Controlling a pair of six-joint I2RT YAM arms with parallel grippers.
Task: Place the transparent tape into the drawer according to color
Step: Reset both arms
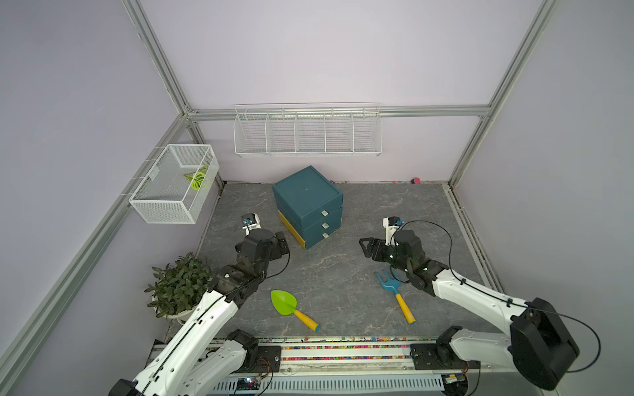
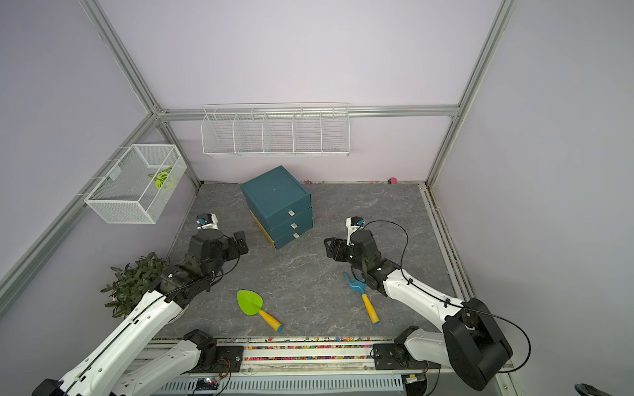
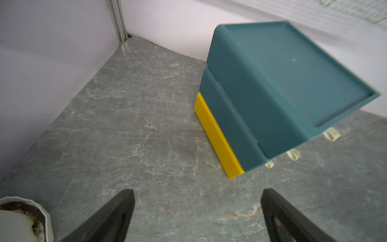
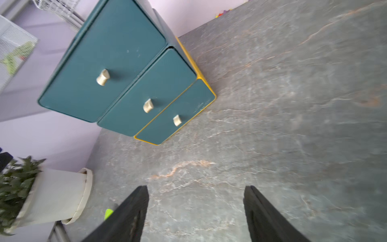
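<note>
A grey marbled counter [image 1: 343,274] fills the floor of a lilac-walled cell framed in aluminium. Two white-and-black arms reach in from the near edge, the left arm [image 1: 206,319] past a potted plant [image 1: 180,284] and the right arm [image 1: 473,295] over the blue rake [image 1: 391,283]. A long wire rack [image 1: 307,133] with five bays hangs on the back wall. A mesh basket [image 1: 164,202] hangs on the left wall with a green leaf-shaped piece [image 1: 197,178] inside it.

The drawer cabinet [image 1: 307,199] stands near the back of the counter, turned at an angle. It is teal, with a yellow shell around its bottom tier. All three of its drawers are pushed in.

The green shovel [image 1: 284,301] lies near the front, between the two arms, and the rake lies to its right. Both have yellow handles.

The left tool [image 3: 198,191] hovers above bare counter just left of the cabinet, its fingers wide apart with nothing between them. The right tool [image 4: 196,187] hovers off the cabinet's front right, facing the drawer fronts, its fingers also spread and gripping nothing.

Each drawer front carries a small cream knob: top [image 4: 103,77], middle [image 4: 148,105] and bottom [image 4: 177,120].

Where the transparent tape lies cannot be told from these views.
</note>
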